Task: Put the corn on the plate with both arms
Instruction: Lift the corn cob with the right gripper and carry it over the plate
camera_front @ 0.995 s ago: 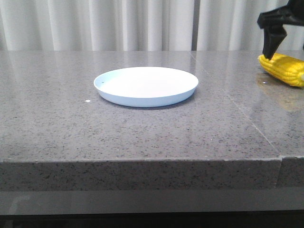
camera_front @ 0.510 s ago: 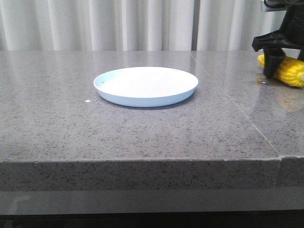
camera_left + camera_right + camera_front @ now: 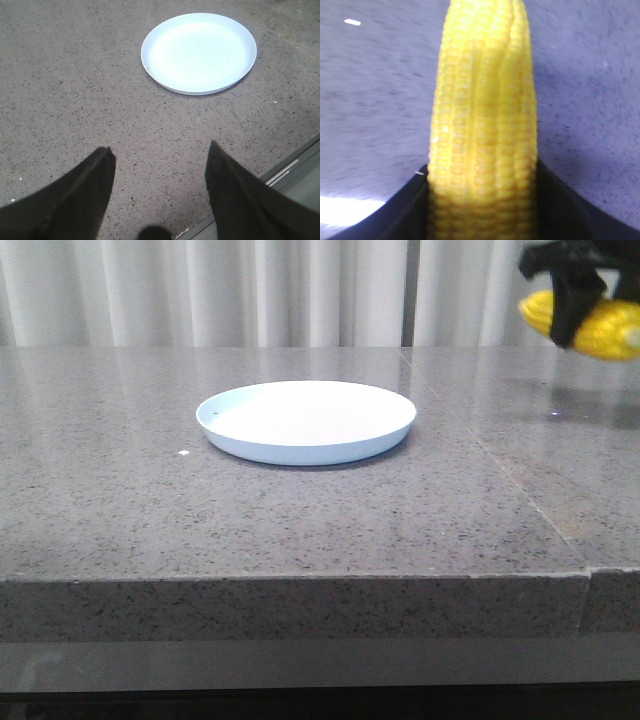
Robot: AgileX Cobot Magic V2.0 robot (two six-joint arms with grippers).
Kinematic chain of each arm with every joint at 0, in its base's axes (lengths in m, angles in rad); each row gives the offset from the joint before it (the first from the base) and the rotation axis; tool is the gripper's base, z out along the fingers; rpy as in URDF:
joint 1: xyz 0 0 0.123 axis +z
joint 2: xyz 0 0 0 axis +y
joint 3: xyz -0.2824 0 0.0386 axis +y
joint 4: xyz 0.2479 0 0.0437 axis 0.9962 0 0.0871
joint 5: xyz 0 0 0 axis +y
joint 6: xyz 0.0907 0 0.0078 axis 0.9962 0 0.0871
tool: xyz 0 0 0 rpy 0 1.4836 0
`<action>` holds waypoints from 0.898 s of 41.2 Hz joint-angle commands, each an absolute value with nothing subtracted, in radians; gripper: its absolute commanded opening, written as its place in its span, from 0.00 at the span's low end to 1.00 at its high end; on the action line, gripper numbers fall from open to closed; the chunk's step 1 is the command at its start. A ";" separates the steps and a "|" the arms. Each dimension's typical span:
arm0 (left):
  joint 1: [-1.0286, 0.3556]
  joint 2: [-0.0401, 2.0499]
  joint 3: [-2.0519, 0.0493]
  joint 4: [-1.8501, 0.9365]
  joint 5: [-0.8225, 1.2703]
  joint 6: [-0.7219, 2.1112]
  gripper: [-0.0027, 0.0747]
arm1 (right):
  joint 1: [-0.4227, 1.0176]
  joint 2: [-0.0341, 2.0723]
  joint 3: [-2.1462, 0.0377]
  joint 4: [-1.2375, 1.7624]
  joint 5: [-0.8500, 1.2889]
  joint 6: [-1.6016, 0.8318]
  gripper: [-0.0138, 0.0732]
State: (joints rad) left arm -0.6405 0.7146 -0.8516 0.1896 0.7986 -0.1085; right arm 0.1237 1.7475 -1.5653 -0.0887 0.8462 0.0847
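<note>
The yellow corn (image 3: pixel 605 328) hangs in the air at the far right, well above the table, held by my right gripper (image 3: pixel 568 308). In the right wrist view the corn (image 3: pixel 485 115) fills the space between the two dark fingers (image 3: pixel 400 210), which press on its sides. The pale blue-white plate (image 3: pixel 306 421) sits empty at the table's middle, to the left of the corn. My left gripper (image 3: pixel 159 152) is open and empty, hovering over bare table with the plate (image 3: pixel 199 52) ahead of it. The left gripper does not show in the front view.
The grey speckled stone table (image 3: pixel 150 500) has a seam running toward its front right (image 3: pixel 520 490). Its front edge (image 3: pixel 300 580) is close to the camera. White curtains (image 3: pixel 200 290) hang behind. The table's edge strip (image 3: pixel 295 165) shows beside my left gripper.
My right gripper came down over the corn on the table, closed on it and has lifted it up and slightly left. The plate has not moved.
</note>
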 commanded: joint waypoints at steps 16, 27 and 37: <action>-0.649 0.711 -0.878 0.197 0.730 -0.120 0.55 | 0.435 1.676 -1.763 0.034 0.942 0.075 0.46; -0.649 0.711 -0.878 0.197 0.730 -0.120 0.55 | 0.530 1.738 -1.763 0.073 0.903 0.075 0.46; -0.649 0.711 -0.878 0.197 0.730 -0.120 0.55 | 0.532 1.835 -1.763 0.103 0.890 0.075 0.46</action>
